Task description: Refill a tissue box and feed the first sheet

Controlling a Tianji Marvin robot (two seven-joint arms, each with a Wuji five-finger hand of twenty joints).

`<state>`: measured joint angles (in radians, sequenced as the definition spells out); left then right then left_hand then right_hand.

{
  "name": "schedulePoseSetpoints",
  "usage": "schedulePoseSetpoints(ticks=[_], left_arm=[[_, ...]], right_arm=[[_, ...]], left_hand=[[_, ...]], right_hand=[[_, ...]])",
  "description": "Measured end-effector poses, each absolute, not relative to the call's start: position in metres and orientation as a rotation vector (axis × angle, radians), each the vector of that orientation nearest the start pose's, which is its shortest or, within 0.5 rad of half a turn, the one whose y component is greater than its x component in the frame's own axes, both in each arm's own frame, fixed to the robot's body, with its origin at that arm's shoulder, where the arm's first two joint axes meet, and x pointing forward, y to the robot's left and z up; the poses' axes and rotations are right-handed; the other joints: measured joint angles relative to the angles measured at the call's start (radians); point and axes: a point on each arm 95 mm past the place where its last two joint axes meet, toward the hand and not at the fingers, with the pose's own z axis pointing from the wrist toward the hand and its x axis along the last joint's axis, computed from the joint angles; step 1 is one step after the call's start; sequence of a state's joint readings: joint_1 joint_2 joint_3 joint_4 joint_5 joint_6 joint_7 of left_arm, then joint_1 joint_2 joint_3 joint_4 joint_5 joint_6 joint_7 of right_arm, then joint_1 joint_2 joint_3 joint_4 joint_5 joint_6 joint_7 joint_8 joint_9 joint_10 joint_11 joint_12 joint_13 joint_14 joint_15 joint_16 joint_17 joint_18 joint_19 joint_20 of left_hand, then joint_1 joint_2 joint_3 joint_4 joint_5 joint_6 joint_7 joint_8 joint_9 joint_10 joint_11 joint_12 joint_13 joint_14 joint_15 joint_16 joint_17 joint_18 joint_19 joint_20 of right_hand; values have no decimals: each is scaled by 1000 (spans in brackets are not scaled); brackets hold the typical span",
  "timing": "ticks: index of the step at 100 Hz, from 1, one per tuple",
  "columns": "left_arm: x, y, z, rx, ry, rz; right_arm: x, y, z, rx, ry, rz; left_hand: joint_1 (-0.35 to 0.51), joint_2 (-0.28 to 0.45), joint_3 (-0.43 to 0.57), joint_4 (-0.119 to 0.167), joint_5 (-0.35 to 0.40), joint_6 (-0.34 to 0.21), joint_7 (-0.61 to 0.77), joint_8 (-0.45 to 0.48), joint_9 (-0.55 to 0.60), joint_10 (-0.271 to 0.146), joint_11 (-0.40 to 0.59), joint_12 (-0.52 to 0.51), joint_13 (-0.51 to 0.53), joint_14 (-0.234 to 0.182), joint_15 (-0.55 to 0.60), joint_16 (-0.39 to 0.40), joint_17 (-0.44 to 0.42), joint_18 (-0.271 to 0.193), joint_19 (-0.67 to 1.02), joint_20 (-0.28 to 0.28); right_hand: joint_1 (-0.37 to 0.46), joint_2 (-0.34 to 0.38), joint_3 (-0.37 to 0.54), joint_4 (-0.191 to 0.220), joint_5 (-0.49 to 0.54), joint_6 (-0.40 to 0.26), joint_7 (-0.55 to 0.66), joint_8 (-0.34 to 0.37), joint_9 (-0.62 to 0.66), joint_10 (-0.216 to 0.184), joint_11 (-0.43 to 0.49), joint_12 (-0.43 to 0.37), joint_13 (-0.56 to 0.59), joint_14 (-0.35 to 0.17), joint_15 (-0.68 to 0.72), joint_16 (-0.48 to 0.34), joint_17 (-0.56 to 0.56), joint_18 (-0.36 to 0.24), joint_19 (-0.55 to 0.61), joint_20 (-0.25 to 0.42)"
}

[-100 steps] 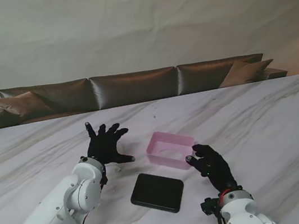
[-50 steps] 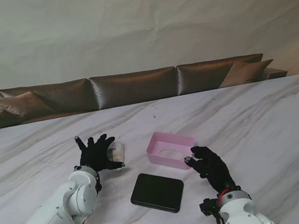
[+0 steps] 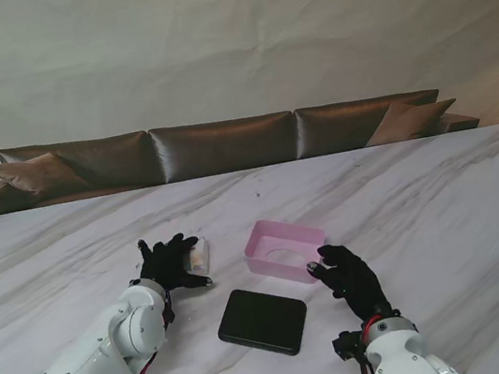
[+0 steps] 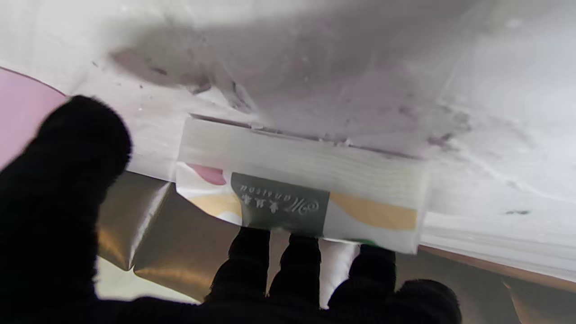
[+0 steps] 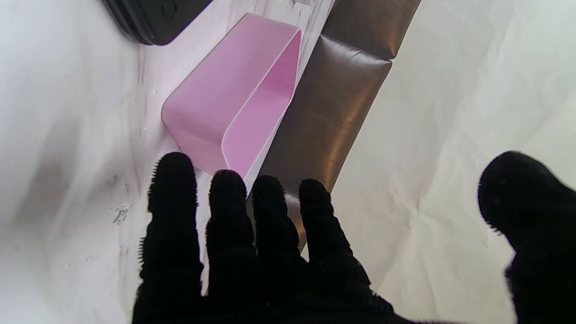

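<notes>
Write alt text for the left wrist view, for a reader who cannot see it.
A wrapped tissue pack with a green label lies on the white marble table, with the black-gloved fingers of the left hand reaching to its far side and the thumb apart beside it. A pink box edges into view, and a brown sofa shows behind.

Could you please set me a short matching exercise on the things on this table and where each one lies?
Things:
1. tissue pack
2. pink box
3. black lid
4. right hand

Places or states:
A. flat on the table, nearest to me
B. under the fingers of the left hand
C. open, beside the pink box's near right corner
D. open-topped, between the two hands

Pairs: 1-B, 2-D, 3-A, 4-C
</notes>
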<state>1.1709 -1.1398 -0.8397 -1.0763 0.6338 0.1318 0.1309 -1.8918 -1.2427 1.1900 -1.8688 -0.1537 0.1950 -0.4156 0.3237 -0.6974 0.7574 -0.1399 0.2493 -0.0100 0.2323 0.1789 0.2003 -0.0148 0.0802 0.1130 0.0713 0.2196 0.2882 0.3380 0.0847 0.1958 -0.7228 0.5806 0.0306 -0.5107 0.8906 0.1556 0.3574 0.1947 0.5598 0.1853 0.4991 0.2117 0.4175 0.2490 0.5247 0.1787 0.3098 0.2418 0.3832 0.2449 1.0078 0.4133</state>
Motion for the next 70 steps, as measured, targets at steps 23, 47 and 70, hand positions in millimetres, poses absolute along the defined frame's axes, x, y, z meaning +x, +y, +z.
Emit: schedulePoseSetpoints(ticks=[23,47,70], left_arm=[[479,-6,-399,-1559,1496,-1292],[483,-5,-400,-1556,1455,-1294],[483,-6,-405,-1512,1335,-1337]], right_arm=[[303,44,-337,-2578,-548,-2196],[303,44,-337,-2581,-548,-2193],[303,46,-337,-2583,-548,-2189]], left_hand=[[166,-11,102,80,-79,8,155,61,0,23,17,50,22,-3,53,150,174,-143,0,120],[273,10,179,181,-79,-101,192,244,0,-10,85,498,32,-102,248,405,420,-257,-75,83],[395,-14,216,166,-77,-172,560,439,1,-74,613,610,384,-265,640,753,895,-363,-190,12]], right_hand=[[2,0,0,0,0,-1,0,4,18,0,-1,0,1,0,0,0,1,0,0,0],[24,0,-5,0,0,-4,0,6,19,0,-1,0,1,-1,0,0,1,-1,0,0],[29,0,-5,0,1,-9,0,10,19,-1,0,0,13,-2,0,0,2,-1,0,0]])
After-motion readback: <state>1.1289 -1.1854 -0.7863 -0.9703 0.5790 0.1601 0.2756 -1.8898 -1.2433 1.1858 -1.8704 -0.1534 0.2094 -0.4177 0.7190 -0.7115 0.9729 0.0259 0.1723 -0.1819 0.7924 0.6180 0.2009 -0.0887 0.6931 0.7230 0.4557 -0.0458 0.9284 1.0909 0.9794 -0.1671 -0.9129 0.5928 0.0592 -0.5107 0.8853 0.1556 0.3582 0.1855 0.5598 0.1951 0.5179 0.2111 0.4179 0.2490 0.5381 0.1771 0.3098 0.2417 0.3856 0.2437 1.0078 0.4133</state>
